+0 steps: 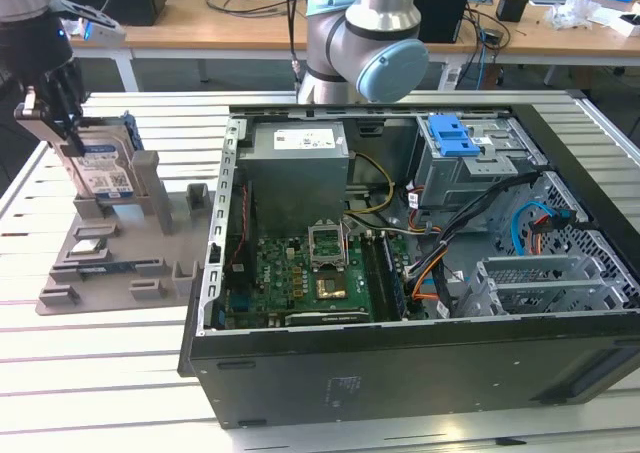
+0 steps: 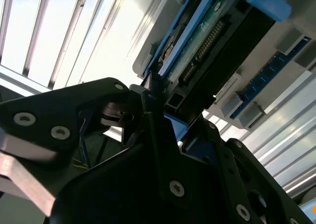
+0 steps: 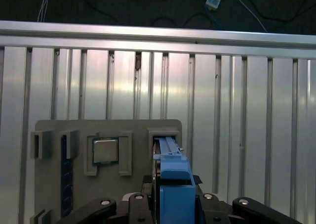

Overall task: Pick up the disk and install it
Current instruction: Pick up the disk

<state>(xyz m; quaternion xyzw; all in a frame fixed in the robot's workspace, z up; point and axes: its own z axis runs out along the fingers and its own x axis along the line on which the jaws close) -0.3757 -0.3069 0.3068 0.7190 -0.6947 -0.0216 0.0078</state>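
1. Nearest in the exterior view, one slatted metal table (image 1: 90, 383) carries one open computer case (image 1: 400, 368).
2. Inside the case lie one green motherboard (image 1: 300, 278) and, behind it, one grey power supply box (image 1: 297, 153). One blue latch (image 1: 452, 133) sits on the drive cage toward the exterior view's right.
3. One grey fixture (image 1: 60, 283) rests on the table just beside the case, on the exterior view's left. It holds one processor chip (image 3: 105, 151) and one narrow blue module (image 3: 64, 177) in separate recesses.
4. One disk (image 1: 105, 168) stands upright on edge in the fixture's slot, outside the case.
5. One gripper (image 1: 60, 128) is clenched on the disk's upper end. In the second wrist view, one of its fingers (image 2: 154, 93) presses against the disk's edge.
6. Farthest back, one arm base (image 1: 365, 43) stands behind the case, and one wooden desk (image 1: 250, 33) lies beyond it.
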